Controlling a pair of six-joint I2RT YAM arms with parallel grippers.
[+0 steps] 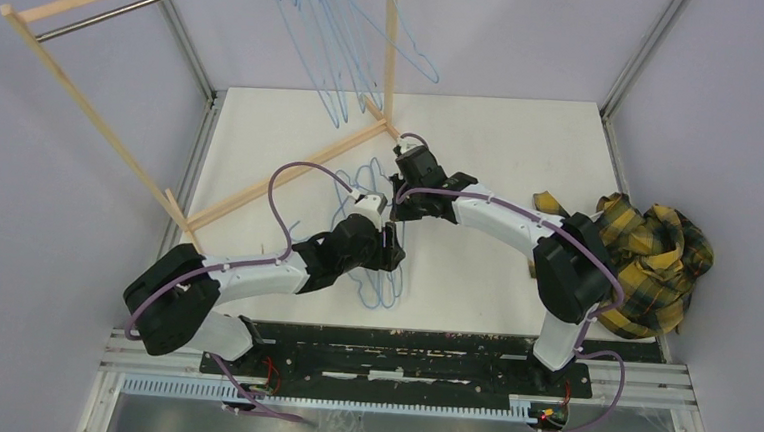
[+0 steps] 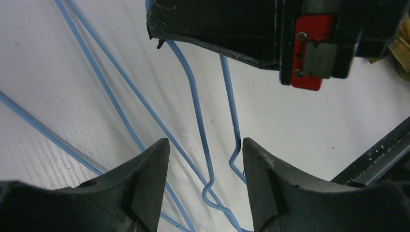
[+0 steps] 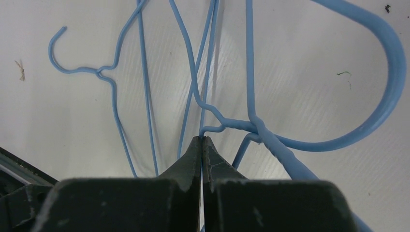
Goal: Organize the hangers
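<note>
Right wrist: thin blue wire hangers on ribbed white table.

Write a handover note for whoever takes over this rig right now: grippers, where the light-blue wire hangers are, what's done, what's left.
Left gripper: open, low over the loose light-blue wire hangers lying on the white table, with wires between its fingers and nothing gripped.
Right gripper: shut, tips at one hanger's twisted neck; no grip can be confirmed.
Done: several hung hangers dangle at the wooden rack, hooks out of frame.
Left: hang the loose ones.
</note>
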